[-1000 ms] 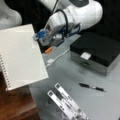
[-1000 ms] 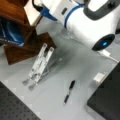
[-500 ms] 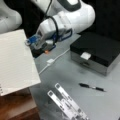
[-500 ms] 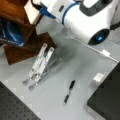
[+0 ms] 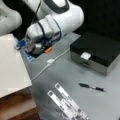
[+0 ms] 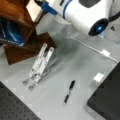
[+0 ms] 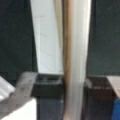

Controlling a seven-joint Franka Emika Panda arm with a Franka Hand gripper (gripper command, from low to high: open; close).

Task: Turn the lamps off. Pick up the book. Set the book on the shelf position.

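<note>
The book (image 5: 11, 67) is held edge-on between the closed jaws of the gripper (image 5: 22, 45), as seen in the wrist view, where the book (image 7: 75, 50) runs up from the clamp. In a front view it is held upright over the shelf position (image 5: 18, 105), at 9 o'clock of the frame. No lamps are seen, so that step cannot be judged. Pick-up is judged done; placement is nearly done, release not yet. The black box (image 5: 100, 50) sits at 3 o'clock, the pen (image 5: 91, 87) at 4 o'clock.
</note>
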